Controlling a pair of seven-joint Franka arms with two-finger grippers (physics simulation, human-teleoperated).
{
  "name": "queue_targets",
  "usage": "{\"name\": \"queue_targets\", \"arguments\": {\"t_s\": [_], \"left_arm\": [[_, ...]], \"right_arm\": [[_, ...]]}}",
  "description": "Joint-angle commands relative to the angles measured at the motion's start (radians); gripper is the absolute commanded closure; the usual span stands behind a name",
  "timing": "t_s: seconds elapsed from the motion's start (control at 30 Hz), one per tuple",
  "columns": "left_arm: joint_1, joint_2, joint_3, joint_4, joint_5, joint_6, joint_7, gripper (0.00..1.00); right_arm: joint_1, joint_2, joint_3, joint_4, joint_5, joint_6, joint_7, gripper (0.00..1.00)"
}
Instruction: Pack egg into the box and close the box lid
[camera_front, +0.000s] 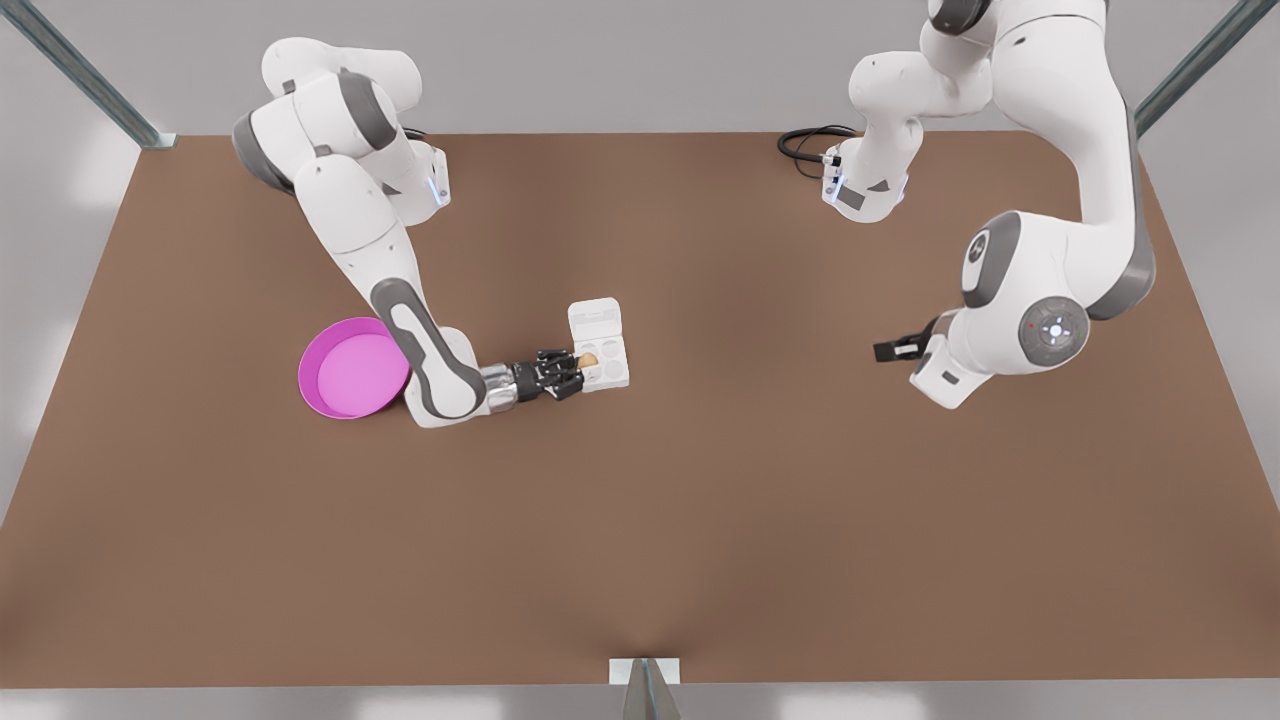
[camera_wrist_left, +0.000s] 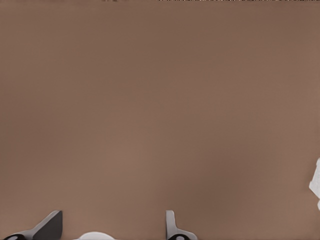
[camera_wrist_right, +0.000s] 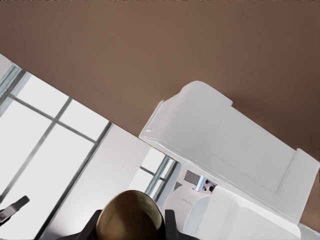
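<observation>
Right now the egg (camera_front: 588, 359) sits pinched between the fingers of the right hand (camera_front: 570, 372), hovering over the near-side cup of the box (camera_front: 605, 367) on the front view's left edge of the tray. In the right wrist view the egg (camera_wrist_right: 131, 216) shows as a rounded tan-brown dome held between 2 dark fingers (camera_wrist_right: 169, 225), with the white carton (camera_wrist_right: 225, 150) just beyond it. I'd judge the egg light, smooth and brittle: a thing to grip softly across its waist, as it is held here, and to lower into a cup, not drop.

The box lid (camera_front: 595, 319) lies open, hinged at the far side of the tray, its raised rectangular relief facing up. It looks thin and stiff, and probably light enough that the whole carton would slide if pushed carelessly; taking the lid at its free edge and swinging it over the 4 cups seems the sensible hold.

Behind the right arm a pink dish (camera_front: 352, 368) rests on the brown table (camera_front: 700, 500), near the carton but not touching it.

The left hand (camera_front: 898, 348) waits well apart, on the front view's right, above bare table. In its own wrist view its fingers (camera_wrist_left: 172, 225) stand spread, holding nothing.
</observation>
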Motion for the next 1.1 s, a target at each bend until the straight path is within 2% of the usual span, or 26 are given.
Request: {"name": "queue_targets", "arguments": {"t_s": [0.0,0.3,0.33,0.37,0.4,0.43,0.63,0.83,0.87,0.9,0.93,0.97,1.0,1.07], "left_arm": [[0.000,0.001,-0.001,0.000,0.001,0.027,-0.007,0.00],[0.003,0.014,-0.001,0.000,0.005,0.027,-0.007,0.00],[0.003,0.014,-0.001,0.000,0.005,0.027,-0.007,0.00],[0.003,0.014,-0.001,0.000,0.005,0.027,-0.007,0.00],[0.003,0.014,-0.001,0.000,0.005,0.027,-0.007,0.00],[0.003,0.014,-0.001,0.000,0.005,0.029,-0.007,0.00],[0.004,0.015,0.001,0.003,0.005,0.035,-0.008,0.00],[0.003,-0.008,-0.001,-0.010,0.000,0.044,0.001,0.00],[-0.061,-0.118,-0.001,-0.212,0.003,0.182,0.001,0.00],[-0.123,-0.157,-0.001,-0.309,0.006,0.247,-0.002,0.27],[-0.155,-0.138,-0.008,-0.311,0.008,0.232,-0.010,0.40],[-0.166,-0.115,-0.086,-0.308,0.011,0.218,-0.094,0.63],[-0.166,-0.111,-0.198,-0.306,0.008,0.202,-0.239,0.79],[-0.166,-0.065,-0.418,-0.285,-0.006,0.192,-0.408,0.79]], "right_arm": [[0.001,0.009,0.000,0.007,-0.004,-0.002,0.063,0.51],[0.001,0.032,0.002,0.015,-0.002,0.003,0.061,0.50],[0.001,0.032,0.002,0.015,-0.002,0.003,0.061,0.44],[-0.001,0.032,0.002,0.015,-0.002,0.003,0.061,0.18],[-0.002,0.032,0.002,0.015,-0.002,0.003,0.061,0.12],[-0.005,0.030,0.002,0.015,-0.002,0.000,0.061,0.00],[-0.014,0.019,0.002,0.020,-0.004,-0.005,0.061,0.00],[-0.132,-0.089,0.002,0.038,-0.035,-0.023,0.057,0.00],[-0.175,-0.120,0.000,0.052,-0.058,-0.037,0.061,0.00],[-0.224,-0.136,-0.001,0.096,-0.091,-0.037,0.064,0.00],[-0.264,-0.139,-0.007,0.154,-0.177,-0.038,0.074,0.00],[-0.344,-0.125,-0.009,0.301,-0.449,-0.063,0.132,0.00],[-0.393,-0.090,-0.012,0.460,-0.717,-0.143,0.138,0.00],[-0.439,-0.085,-0.038,0.515,-1.118,-0.160,0.069,0.00]]}}
